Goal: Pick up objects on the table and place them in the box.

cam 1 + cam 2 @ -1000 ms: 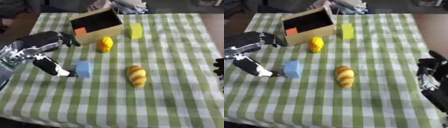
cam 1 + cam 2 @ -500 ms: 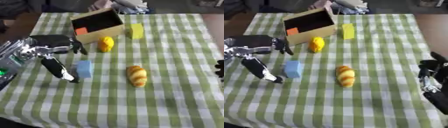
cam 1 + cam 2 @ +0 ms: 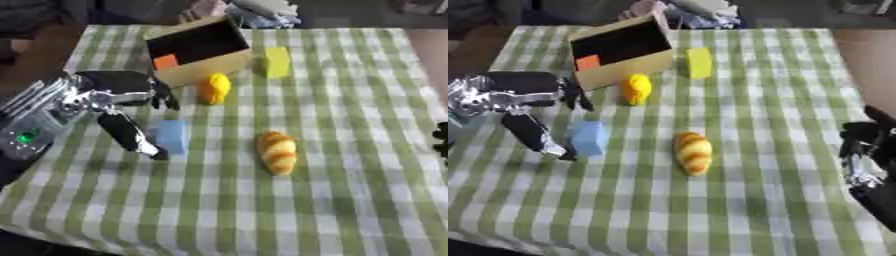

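A light blue block lies on the green checked cloth, left of centre. My left hand is open over it: the fingers reach past the block's far side and the thumb points down along its left side, close to it. A croissant lies at the middle. A small yellow rounded object and a yellow block sit farther back. The cardboard box stands upright at the back left, with an orange object inside. My right hand idles at the right edge; its fingers are hard to make out.
The table is covered by a green and white checked cloth. Clothing is piled beyond the far edge. The cloth's near and right parts carry no objects.
My left hand has moved right and toward the blue block, so the thumb now stands close beside it. The right hand has stayed put.
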You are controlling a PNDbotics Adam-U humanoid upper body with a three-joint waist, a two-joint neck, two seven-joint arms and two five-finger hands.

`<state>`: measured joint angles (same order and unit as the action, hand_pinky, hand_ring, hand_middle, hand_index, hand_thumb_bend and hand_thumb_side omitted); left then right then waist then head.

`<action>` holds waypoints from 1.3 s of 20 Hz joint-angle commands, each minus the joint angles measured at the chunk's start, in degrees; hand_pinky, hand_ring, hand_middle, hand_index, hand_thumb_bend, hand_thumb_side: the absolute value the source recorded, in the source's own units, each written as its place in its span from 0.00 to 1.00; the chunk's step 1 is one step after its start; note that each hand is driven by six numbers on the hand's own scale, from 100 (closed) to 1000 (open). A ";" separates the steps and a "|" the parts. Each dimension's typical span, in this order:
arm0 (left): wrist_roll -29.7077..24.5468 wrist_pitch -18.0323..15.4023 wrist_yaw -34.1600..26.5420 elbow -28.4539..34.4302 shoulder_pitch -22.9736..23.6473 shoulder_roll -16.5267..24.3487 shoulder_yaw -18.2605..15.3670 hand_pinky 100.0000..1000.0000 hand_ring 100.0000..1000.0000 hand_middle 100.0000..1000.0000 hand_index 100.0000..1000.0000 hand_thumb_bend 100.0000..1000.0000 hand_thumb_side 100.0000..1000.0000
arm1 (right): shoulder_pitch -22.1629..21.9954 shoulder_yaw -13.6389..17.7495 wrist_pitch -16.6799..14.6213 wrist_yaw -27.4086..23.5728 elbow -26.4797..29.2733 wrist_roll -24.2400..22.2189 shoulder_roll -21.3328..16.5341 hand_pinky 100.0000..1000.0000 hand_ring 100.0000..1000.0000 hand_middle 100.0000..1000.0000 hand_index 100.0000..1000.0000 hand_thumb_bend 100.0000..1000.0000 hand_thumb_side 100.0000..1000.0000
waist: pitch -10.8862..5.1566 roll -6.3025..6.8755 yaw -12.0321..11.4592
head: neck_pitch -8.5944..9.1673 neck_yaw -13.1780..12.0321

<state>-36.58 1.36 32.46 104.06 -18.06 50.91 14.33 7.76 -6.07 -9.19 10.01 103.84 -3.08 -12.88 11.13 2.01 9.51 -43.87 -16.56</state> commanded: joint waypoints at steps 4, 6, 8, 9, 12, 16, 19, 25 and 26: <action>1.07 0.38 2.12 -2.61 -1.97 -0.56 0.26 0.73 0.68 0.71 0.83 0.54 0.48 | 0.37 -0.06 -0.18 -0.33 0.50 -0.26 -0.70 0.64 0.71 0.68 0.93 0.00 0.41 | -1.60 0.43 0.05 | -0.25 -0.33; 0.93 0.22 2.40 -3.28 -2.32 -0.92 0.62 0.72 0.67 0.70 0.82 0.54 0.48 | 0.38 -0.07 -0.19 -0.37 0.50 -0.28 -0.67 0.64 0.71 0.68 0.93 0.00 0.41 | -1.58 0.40 0.07 | -0.25 -0.41; 0.51 -0.09 2.60 -3.83 -2.54 -1.22 1.03 0.72 0.66 0.70 0.81 0.52 0.47 | 0.40 -0.09 -0.20 -0.39 0.50 -0.30 -0.64 0.64 0.71 0.68 0.93 0.00 0.41 | -1.56 0.39 0.10 | -0.25 -0.47; 0.28 -0.25 2.69 -4.05 -2.57 -1.35 1.18 0.72 0.66 0.69 0.81 0.52 0.48 | 0.40 -0.09 -0.20 -0.39 0.49 -0.31 -0.63 0.64 0.71 0.68 0.93 0.00 0.41 | -1.56 0.39 0.12 | -0.25 -0.49; -0.55 -0.73 3.08 -4.65 -2.49 -1.62 1.48 0.71 0.65 0.68 0.80 0.51 0.45 | 0.38 -0.07 -0.20 -0.40 0.47 -0.30 -0.63 0.64 0.71 0.68 0.93 0.00 0.41 | -1.56 0.41 0.15 | -0.25 -0.50; -1.28 -1.33 3.91 -4.92 -2.35 -1.87 1.61 0.68 0.61 0.64 0.77 0.48 0.41 | 0.40 -0.08 -0.21 -0.41 0.45 -0.31 -0.61 0.64 0.71 0.68 0.93 0.00 0.41 | -1.57 0.42 0.14 | -0.25 -0.51; -0.94 -1.69 4.63 -4.65 -2.24 -1.94 1.63 0.65 0.57 0.60 0.72 0.48 0.38 | 0.38 -0.15 -0.20 -0.44 0.44 -0.37 -0.70 0.64 0.71 0.68 0.93 0.00 0.41 | -1.58 0.40 0.07 | -0.25 -0.50; 3.23 -1.86 7.05 -2.91 -2.06 -1.69 1.16 0.51 0.43 0.44 0.58 0.38 0.24 | 0.43 -0.18 -0.18 -0.43 0.49 -0.41 -0.76 0.64 0.71 0.68 0.93 0.00 0.41 | -1.62 0.34 -0.07 | -0.25 -0.56; 4.10 -1.85 7.40 -2.54 -1.98 -1.66 1.08 0.48 0.40 0.41 0.54 0.36 0.21 | 0.42 -0.17 -0.17 -0.43 0.49 -0.39 -0.76 0.64 0.71 0.68 0.93 0.00 0.41 | -1.62 0.33 -0.07 | -0.25 -0.58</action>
<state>-33.61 -0.48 39.14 100.26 -19.63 47.83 16.30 7.75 -6.29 -9.30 9.97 103.82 -3.29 -12.87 11.13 2.01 9.49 -43.87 -16.99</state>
